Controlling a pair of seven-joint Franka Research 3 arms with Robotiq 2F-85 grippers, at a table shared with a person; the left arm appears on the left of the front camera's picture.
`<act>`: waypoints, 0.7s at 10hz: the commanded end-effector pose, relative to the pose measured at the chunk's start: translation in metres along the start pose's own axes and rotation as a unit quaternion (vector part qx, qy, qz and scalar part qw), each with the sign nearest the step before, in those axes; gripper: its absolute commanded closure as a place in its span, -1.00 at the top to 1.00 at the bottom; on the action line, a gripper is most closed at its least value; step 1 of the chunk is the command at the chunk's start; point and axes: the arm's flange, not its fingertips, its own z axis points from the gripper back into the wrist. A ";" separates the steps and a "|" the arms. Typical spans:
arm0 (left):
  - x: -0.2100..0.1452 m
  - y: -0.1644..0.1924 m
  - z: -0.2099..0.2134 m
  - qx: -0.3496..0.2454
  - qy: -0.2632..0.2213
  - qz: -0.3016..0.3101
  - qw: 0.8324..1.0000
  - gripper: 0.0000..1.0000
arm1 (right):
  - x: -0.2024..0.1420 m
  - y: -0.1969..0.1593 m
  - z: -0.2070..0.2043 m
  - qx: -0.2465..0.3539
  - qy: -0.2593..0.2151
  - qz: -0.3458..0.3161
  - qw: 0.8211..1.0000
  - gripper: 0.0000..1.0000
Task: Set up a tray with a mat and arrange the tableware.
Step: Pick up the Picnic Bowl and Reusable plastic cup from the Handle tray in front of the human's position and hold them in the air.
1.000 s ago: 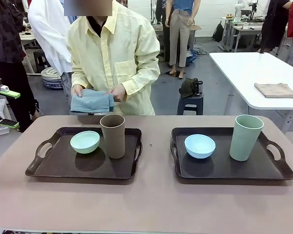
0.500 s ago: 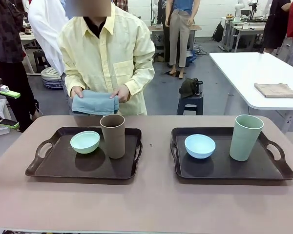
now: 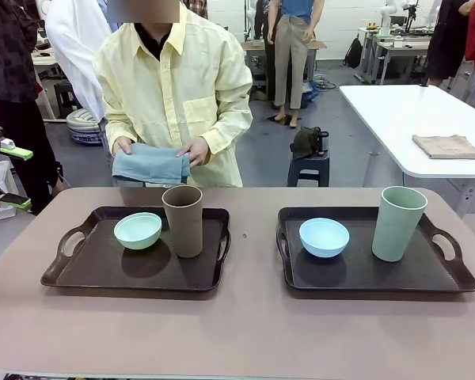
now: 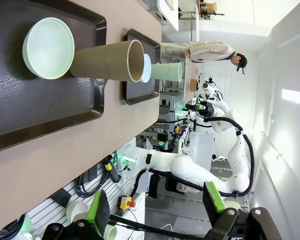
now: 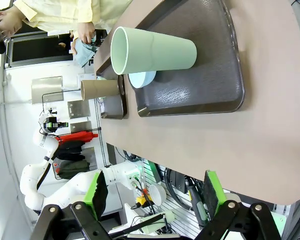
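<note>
A mint green bowl (image 3: 138, 230) and a brown cup (image 3: 183, 221) are set close together on the left tray (image 3: 87, 267), and a light blue bowl (image 3: 324, 237) and a pale green cup (image 3: 398, 223) stand apart on the right tray (image 3: 364, 275). All are judged light, stiff and matte. The tall cups look tippy and are best taken across the wall, the bowls at the rim. A folded blue cloth (image 3: 150, 164), soft and limp, is held by the person beyond the table (image 3: 237, 332). The left claw (image 4: 156, 205) and right claw (image 5: 154, 192) are spread wide, empty.
</note>
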 end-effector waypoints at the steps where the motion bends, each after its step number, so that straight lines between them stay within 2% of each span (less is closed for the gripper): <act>1: 0.000 -0.002 0.000 -0.008 -0.001 0.006 1.000 1.00 | 0.000 -0.001 -0.001 0.005 0.000 0.000 1.000 1.00; 7: 0.000 0.000 0.000 0.000 0.000 0.000 1.000 1.00 | 0.000 0.000 0.000 0.000 0.000 0.000 1.000 1.00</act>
